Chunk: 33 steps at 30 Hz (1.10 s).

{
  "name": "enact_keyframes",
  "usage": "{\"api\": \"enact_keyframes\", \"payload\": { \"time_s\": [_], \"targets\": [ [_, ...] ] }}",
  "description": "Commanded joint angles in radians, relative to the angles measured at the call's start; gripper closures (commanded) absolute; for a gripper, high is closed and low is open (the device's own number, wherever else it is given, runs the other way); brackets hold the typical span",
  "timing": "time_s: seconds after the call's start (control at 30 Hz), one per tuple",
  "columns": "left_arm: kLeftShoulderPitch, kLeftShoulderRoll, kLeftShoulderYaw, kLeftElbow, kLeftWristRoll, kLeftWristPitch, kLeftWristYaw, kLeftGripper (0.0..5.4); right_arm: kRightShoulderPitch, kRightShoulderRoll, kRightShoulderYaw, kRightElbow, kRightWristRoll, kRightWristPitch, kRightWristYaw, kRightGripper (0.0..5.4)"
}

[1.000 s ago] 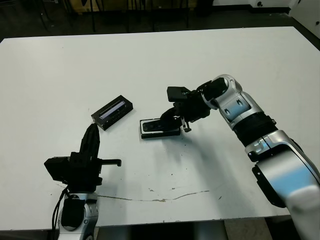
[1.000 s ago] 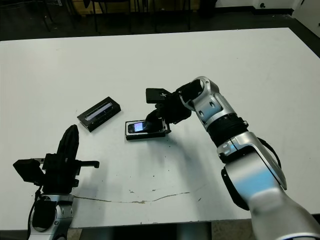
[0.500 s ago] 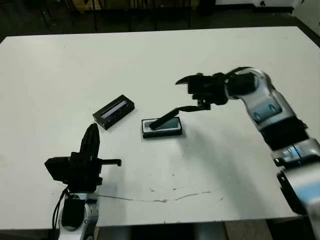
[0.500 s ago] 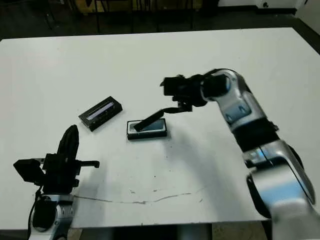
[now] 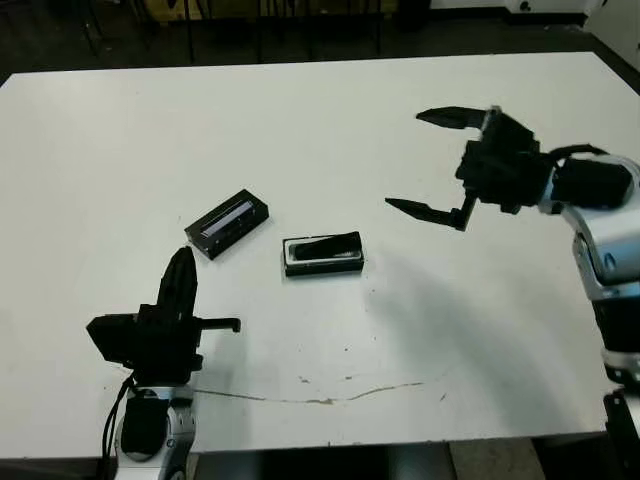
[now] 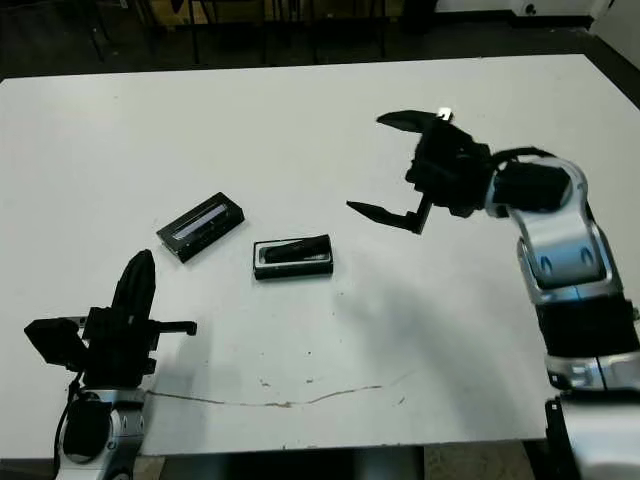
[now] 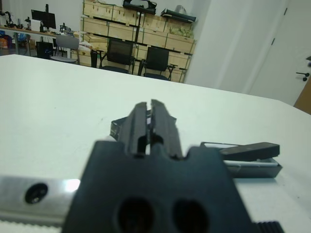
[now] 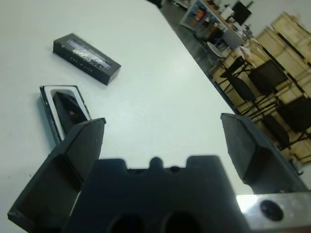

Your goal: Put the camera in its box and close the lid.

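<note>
**Q:** So where are your jaws at right now?

**A:** My right gripper (image 5: 432,163) is spread wide with nothing in it, hanging above the counter (image 5: 330,120), off to the right of the box (image 5: 323,255) and well clear of it. My left gripper (image 5: 181,283) is low at the near left corner, fingers pressed together, holding nothing. From my left wrist view they're basically one closed wedge pointing out over the counter at the lid and the box.

**Q:** And the camera?

**A:** The camera (image 5: 327,245) is lying in the box, on the white lining. In the left wrist view one end looks propped a bit above the rim, so I can't say it's seated flat. The box sits open about mid-counter.

**Q:** Lid?

**A:** The lid (image 5: 228,223) is still off, lying flat on the counter just left of the box and a bit farther back, turned at an angle to it. They're close but there's a gap of white between them.

**Q:** Anything blocking?

**A:** Nope, the counter around them is bare white, just a thin crack-like line (image 5: 330,393) and a few dark specks near my edge. Past the far edge I see black chairs (image 7: 157,61), wooden crates (image 7: 121,22) and a desk with a monitor (image 7: 43,18).

**Q:** Any text readable?

**A:** The pale strip on the lid has some marking on it, but it's too blurry to read.
</note>
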State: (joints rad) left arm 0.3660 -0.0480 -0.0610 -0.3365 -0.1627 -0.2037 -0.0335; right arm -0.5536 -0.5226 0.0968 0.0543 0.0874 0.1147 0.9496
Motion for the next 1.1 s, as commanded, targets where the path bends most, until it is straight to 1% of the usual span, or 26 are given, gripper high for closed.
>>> {"api": "enact_keyframes", "payload": {
  "time_s": [0.03, 0.1, 0.17, 0.27, 0.3, 0.33, 0.43, 0.5, 0.57, 0.63, 0.73, 0.9, 1.0, 1.1],
  "targets": [
    [0.060, -0.003, 0.003, -0.008, 0.010, 0.029, 0.012, 5.40, 0.019, 0.007, 0.002, -0.008, 0.034, 0.054, -0.004, 0.02],
    [0.060, -0.005, 0.002, -0.009, 0.005, 0.028, 0.011, 5.40, 0.011, 0.008, 0.004, -0.011, 0.047, 0.103, -0.012, 0.02],
    [0.059, -0.004, 0.003, -0.005, -0.002, 0.029, 0.008, 5.40, 0.001, 0.015, 0.005, 0.000, 0.058, 0.125, -0.019, 0.02],
    [0.059, -0.002, 0.003, -0.002, 0.009, 0.023, 0.011, 5.40, -0.016, 0.044, 0.000, 0.032, 0.087, 0.164, -0.036, 0.02],
    [0.058, 0.000, 0.003, 0.000, 0.008, 0.020, 0.008, 5.40, -0.023, 0.049, 0.003, 0.040, 0.091, 0.178, -0.039, 0.09],
    [0.057, 0.001, 0.004, 0.005, 0.003, 0.013, 0.002, 5.40, -0.031, 0.051, 0.008, 0.051, 0.094, 0.185, -0.035, 0.16],
    [0.055, 0.003, 0.006, 0.011, -0.005, 0.010, -0.005, 5.40, -0.090, 0.038, 0.053, 0.113, 0.087, 0.195, 0.040, 0.01],
    [0.055, 0.000, 0.007, 0.010, -0.010, 0.012, -0.007, 5.40, -0.137, 0.026, 0.095, 0.159, 0.069, 0.190, 0.104, 0.17],
    [0.055, -0.002, 0.007, 0.011, -0.017, 0.013, -0.009, 5.40, -0.194, 0.023, 0.139, 0.227, 0.057, 0.187, 0.186, 0.07],
    [0.058, -0.001, 0.004, 0.006, -0.001, 0.017, 0.000, 5.40, -0.239, 0.031, 0.172, 0.302, 0.041, 0.162, 0.246, 0.01],
    [0.060, -0.004, 0.002, -0.001, -0.001, 0.021, 0.003, 5.40, -0.298, 0.052, 0.212, 0.408, 0.014, 0.139, 0.310, 0.01],
    [0.058, 0.000, 0.006, 0.011, 0.001, 0.009, -0.003, 5.40, -0.370, 0.089, 0.250, 0.554, -0.009, 0.117, 0.406, 0.01],
    [0.063, -0.004, 0.004, 0.003, -0.010, 0.021, -0.002, 5.40, -0.394, 0.106, 0.268, 0.624, -0.033, 0.064, 0.447, 0.01],
    [0.065, -0.003, 0.003, -0.004, -0.009, 0.029, 0.001, 5.40, -0.397, 0.116, 0.273, 0.660, -0.057, 0.015, 0.455, 0.01]
  ]
}}
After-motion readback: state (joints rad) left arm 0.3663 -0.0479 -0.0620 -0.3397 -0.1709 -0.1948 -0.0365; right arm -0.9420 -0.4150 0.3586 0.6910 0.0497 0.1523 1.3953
